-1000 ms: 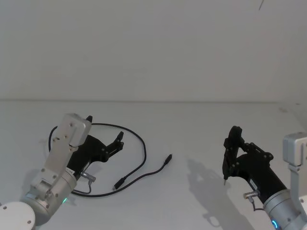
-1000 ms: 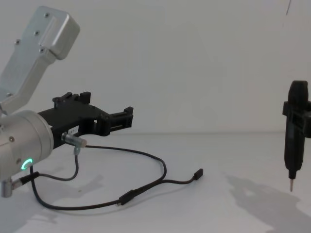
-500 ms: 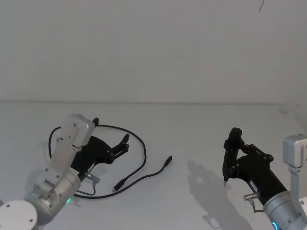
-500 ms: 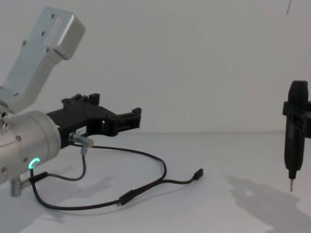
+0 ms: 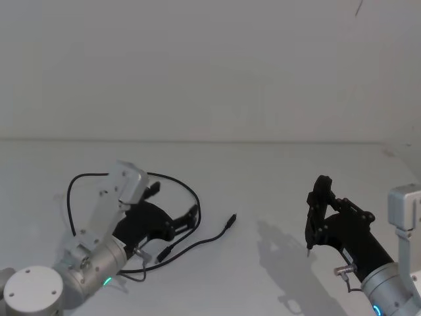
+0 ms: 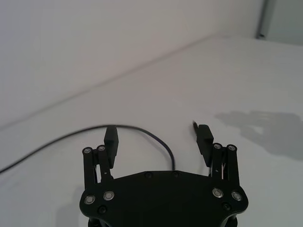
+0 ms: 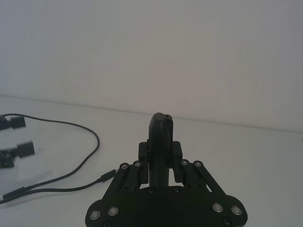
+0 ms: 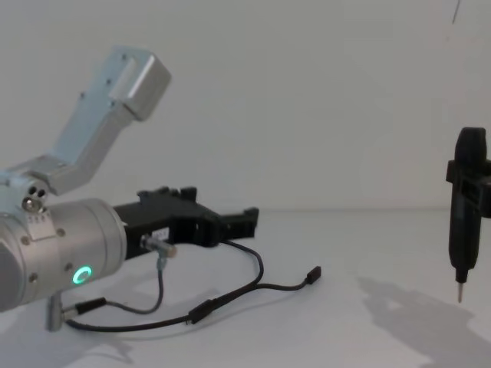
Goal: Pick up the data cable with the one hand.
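roughly at 8 o'clock in the head view, the left gripper (image 5: 174, 201) reaches low over the white table (image 5: 276, 178), fingers spread wide with nothing between the pads. in the left wrist view the same gripper (image 6: 158, 135) shows both fingertips apart, and the data cable (image 6: 137, 127) runs across the table beyond them. whether a finger touches it cannot be told. from the chest view the left gripper (image 8: 230, 218) hangs just above the cable (image 8: 257, 268), and a green ring (image 8: 79, 274) glows on the silver arm behind it.

the data cable (image 5: 172, 179) lies flat on the table, a loop at 8 o'clock that forks toward 6 o'clock. one plug (image 5: 230, 219) lies clear of the gripper, a second plug (image 5: 163, 252) sits nearer the arm. the middle of the loop is hidden under the left arm and gripper in the head view. its back part is hidden in the chest view.

a short grey wire (image 8: 161, 280) with a silver plug dangles from the left wrist, its lower end mixed with the cable and hard to separate.

the right gripper (image 5: 320, 187) is parked at 4 o'clock, well apart from the cable, fingers drawn together, arm cut off by the frame edge. it holds a black pen-like tool upright in the chest view (image 8: 469, 142). its own wrist view (image 7: 161, 123) catches the cable (image 7: 98, 139) far off.
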`<state>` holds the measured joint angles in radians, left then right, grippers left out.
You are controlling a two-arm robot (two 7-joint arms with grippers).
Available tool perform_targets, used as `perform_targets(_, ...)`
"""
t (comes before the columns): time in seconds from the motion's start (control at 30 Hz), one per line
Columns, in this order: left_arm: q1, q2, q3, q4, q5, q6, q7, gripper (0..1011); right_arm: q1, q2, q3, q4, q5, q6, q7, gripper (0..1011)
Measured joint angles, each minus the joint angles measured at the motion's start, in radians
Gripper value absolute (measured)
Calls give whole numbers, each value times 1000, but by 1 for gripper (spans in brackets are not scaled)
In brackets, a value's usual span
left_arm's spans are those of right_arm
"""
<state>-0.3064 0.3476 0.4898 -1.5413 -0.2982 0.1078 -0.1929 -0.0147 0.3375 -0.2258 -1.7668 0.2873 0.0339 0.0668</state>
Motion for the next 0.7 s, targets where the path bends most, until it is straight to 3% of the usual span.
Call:
perform_targets(0.43,-61,3,38,45,-20,165,-90,1001,0,0,0,0,0,0,0,279)
perform_targets(0.7,-96,12,54,68,-27,226,-151,1001,0,0,0,0,0,0,0,279)
